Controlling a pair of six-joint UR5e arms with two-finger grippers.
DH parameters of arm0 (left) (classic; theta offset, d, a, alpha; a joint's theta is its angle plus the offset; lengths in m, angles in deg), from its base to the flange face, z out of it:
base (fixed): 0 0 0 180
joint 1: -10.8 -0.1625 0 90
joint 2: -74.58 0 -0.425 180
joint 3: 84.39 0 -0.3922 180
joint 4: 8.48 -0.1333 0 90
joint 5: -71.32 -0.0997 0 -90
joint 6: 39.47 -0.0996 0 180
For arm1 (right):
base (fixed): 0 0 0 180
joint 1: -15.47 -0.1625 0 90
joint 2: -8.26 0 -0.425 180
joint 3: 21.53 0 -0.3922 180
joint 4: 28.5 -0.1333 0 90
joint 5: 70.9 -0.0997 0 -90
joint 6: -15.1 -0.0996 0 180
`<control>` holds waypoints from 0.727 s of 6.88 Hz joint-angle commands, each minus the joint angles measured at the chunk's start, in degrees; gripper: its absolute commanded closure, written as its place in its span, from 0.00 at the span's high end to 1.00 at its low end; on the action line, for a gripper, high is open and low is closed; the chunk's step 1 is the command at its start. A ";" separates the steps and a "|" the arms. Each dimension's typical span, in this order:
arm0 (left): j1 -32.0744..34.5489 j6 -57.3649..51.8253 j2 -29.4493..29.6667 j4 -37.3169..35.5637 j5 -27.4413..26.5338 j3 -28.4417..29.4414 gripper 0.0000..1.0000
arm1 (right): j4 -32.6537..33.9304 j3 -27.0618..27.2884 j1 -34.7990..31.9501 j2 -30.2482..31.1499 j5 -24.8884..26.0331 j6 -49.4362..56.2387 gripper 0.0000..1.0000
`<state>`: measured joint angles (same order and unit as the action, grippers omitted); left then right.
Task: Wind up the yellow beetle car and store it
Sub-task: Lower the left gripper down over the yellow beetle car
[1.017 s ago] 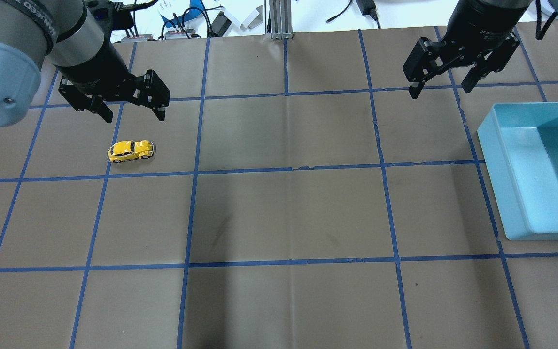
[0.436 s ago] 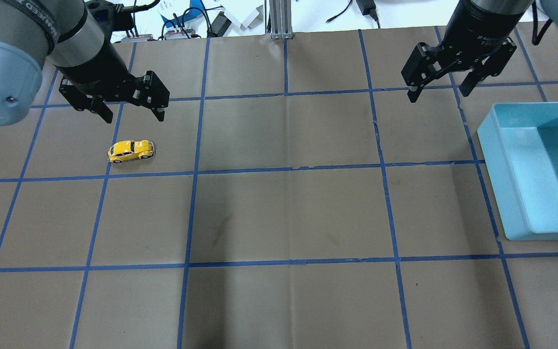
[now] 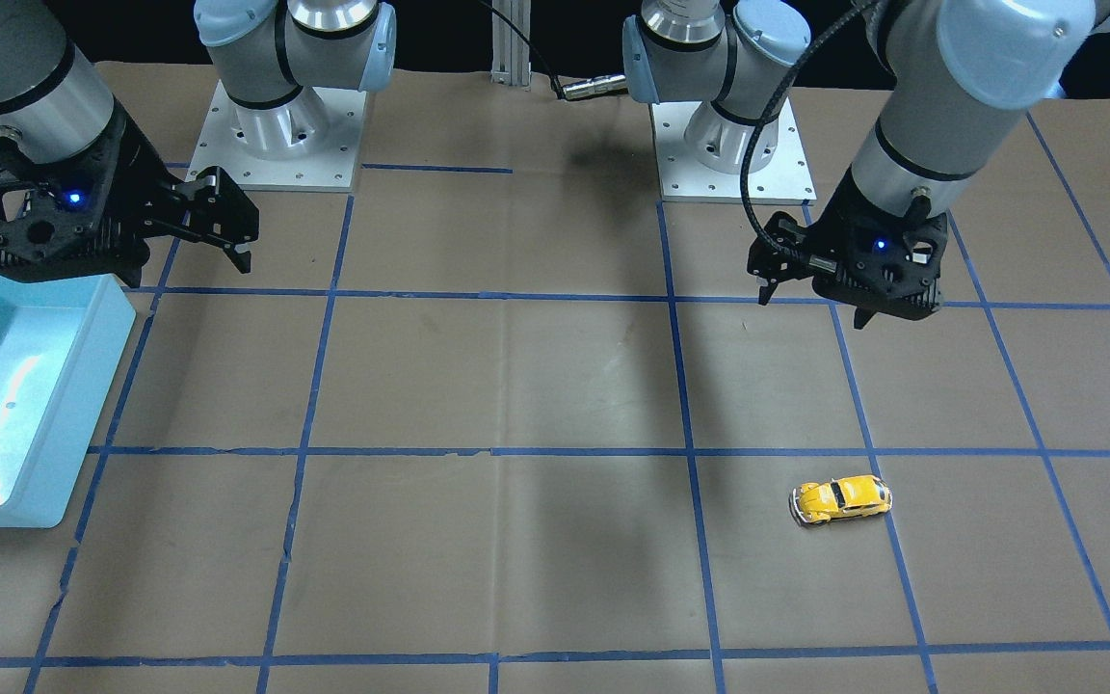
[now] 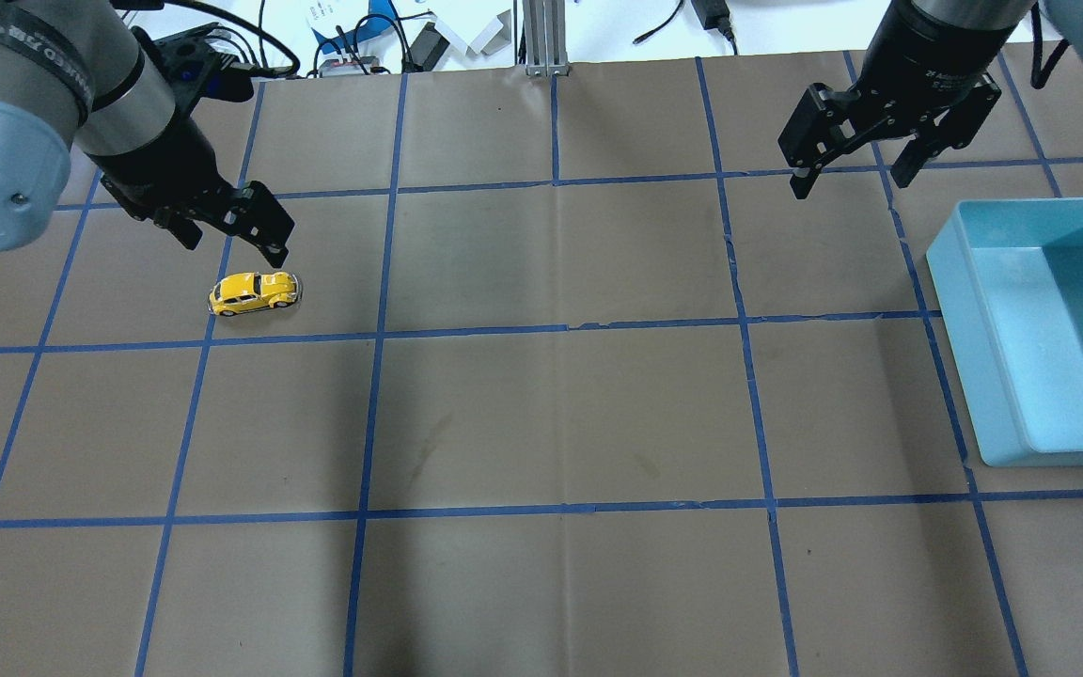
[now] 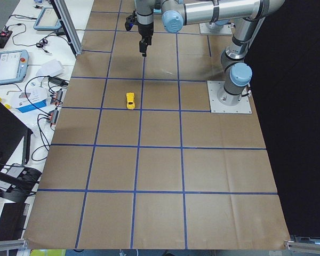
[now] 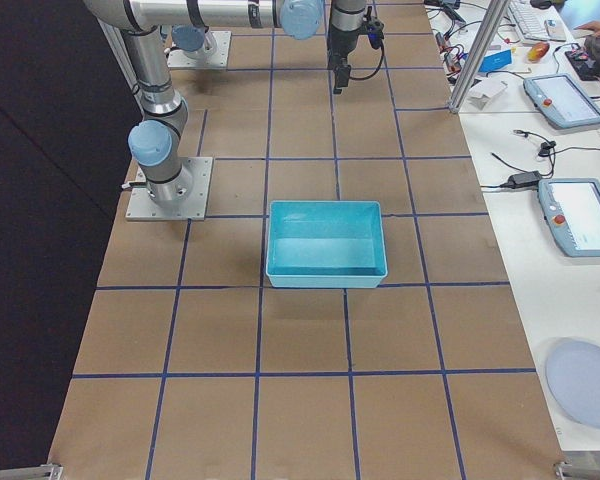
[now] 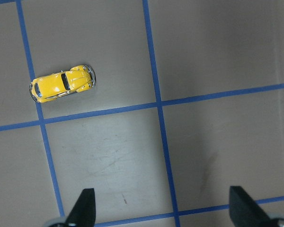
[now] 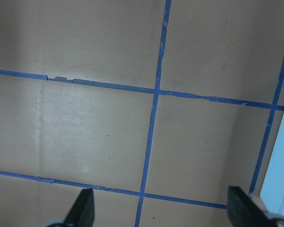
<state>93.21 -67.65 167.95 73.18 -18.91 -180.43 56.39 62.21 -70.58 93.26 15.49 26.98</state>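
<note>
Yellow beetle car (image 4: 254, 292), glossy, rounded, wheels down on brown paper table (image 4: 541, 423) by blue tape (image 4: 316, 336), long axis side to side, nose end unclear, near left gripper (image 4: 233, 243), spread wide; right gripper (image 4: 849, 183) likewise released.

robotics lab, blue-taped grid table (image 4: 541, 423), bolted arm bases (image 3: 324, 164), teach pendants (image 6: 583, 215) alongside

Yellow beetle car (image 4: 254, 292): small glossy yellow toy, rounded body, dark windows, silver bumpers. Upright on wheels on brown desk (image 4: 560, 414), untouched. Lies crosswise near blue tape grid line, on robot's left side, one end over tape line.
</note>
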 commanded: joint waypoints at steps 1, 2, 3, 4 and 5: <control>-4.17 -23.81 6.26 -9.27 -0.04 -1.34 1.00 | 0.01 -0.06 0.00 -0.01 0.01 0.07 1.00; -4.62 -33.67 9.69 -16.38 -0.12 -1.52 1.00 | 0.01 0.02 0.00 -0.01 0.01 0.07 1.00; -4.80 -45.69 13.12 -20.02 -0.04 -1.52 1.00 | 0.01 0.02 0.00 -0.01 0.01 -0.02 1.00; -5.32 -55.39 15.77 -25.36 0.14 -1.78 1.00 | 0.10 0.02 -0.09 0.08 0.01 -0.02 1.00; -6.46 -62.62 17.62 -28.89 0.14 -3.35 1.00 | 0.01 0.02 -0.09 -0.01 0.01 -0.11 1.00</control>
<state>87.84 -120.06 182.81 49.29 -18.84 -182.49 56.44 62.23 -70.63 93.29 15.50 26.95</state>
